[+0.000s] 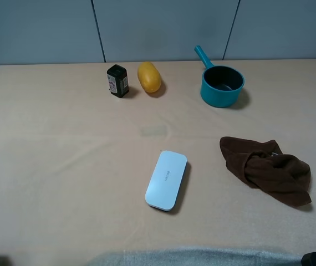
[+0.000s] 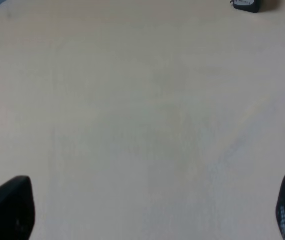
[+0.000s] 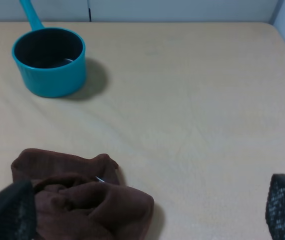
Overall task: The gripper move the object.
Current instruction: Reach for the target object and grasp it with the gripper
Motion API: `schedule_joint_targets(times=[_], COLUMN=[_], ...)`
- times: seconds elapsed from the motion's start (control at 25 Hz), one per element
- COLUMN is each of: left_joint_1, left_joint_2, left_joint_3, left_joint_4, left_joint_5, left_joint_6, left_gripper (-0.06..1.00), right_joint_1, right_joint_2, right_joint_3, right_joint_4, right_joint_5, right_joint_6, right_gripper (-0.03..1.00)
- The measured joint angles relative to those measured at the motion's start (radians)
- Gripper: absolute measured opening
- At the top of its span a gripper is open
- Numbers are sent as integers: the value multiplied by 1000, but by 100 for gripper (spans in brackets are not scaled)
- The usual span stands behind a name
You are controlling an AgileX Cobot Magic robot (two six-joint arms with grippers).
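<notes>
The teal saucepan stands upright at the back right of the table, its dark inside empty and its straight handle pointing back-left. It also shows in the right wrist view. My right gripper is part open and empty, raised at the front right, with the brown cloth between it and the pan. My left gripper is open and empty over bare table at the front left. In the exterior high view only dark bits of the arms show at the bottom corners.
A brown cloth lies crumpled front right, also in the right wrist view. A flat white case lies in the middle front. A small dark jar and a yellow fruit stand at the back. The jar's edge shows in the left wrist view.
</notes>
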Motion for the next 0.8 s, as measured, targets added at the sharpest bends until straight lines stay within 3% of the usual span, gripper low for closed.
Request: schedule_joint_targets(times=[0.8], left_joint_1=[0], left_joint_2=[0], left_joint_3=[0], left_joint_4=[0], left_joint_5=[0], left_joint_6=[0], left_gripper=[96], right_joint_1=[0], right_joint_2=[0], right_joint_3=[0], right_joint_4=[0], right_joint_5=[0], right_joint_6=[0], right_gripper=[69])
